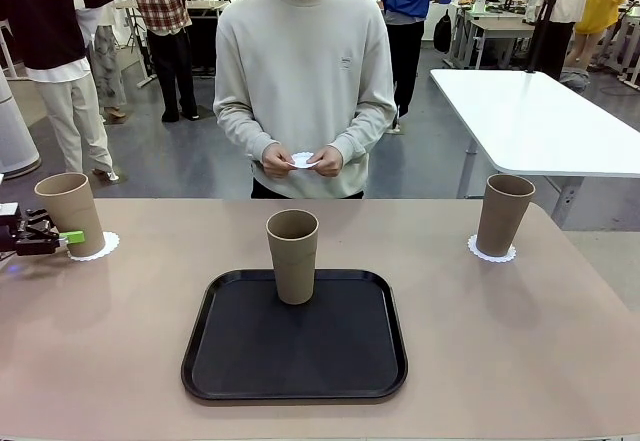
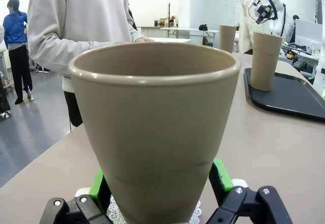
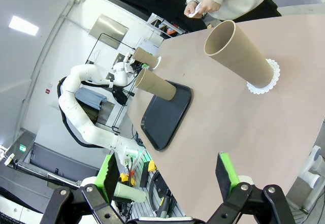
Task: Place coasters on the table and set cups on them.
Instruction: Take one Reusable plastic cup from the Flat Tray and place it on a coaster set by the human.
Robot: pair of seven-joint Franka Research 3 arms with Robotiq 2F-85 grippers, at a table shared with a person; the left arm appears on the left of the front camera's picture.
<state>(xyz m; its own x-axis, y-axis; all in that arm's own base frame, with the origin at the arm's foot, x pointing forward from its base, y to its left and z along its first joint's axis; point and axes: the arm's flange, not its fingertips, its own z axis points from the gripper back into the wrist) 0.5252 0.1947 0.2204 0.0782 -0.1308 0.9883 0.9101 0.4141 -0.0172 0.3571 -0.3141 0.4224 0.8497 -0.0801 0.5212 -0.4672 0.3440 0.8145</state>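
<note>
One cup [image 1: 70, 211] stands on a coaster [image 1: 97, 249] at the table's [image 1: 120, 341] far left. My left gripper [image 1: 50, 236] is open around its base, with the green pads [image 2: 219, 176] on either side of the cup [image 2: 152, 127]. A second cup [image 1: 503, 214] stands on a coaster [image 1: 492, 253] at the right. The third cup [image 1: 292, 256] is upright on the black tray [image 1: 295, 361]. The person across the table holds a third coaster [image 1: 303, 160] in both hands. My right gripper [image 3: 165, 183] hangs open over the table's right edge, short of the right cup [image 3: 241, 56].
The tray lies at the table's middle near the front edge, with bare tabletop on both sides of it. A white table [image 1: 540, 121] stands behind at the right. Other people stand farther back.
</note>
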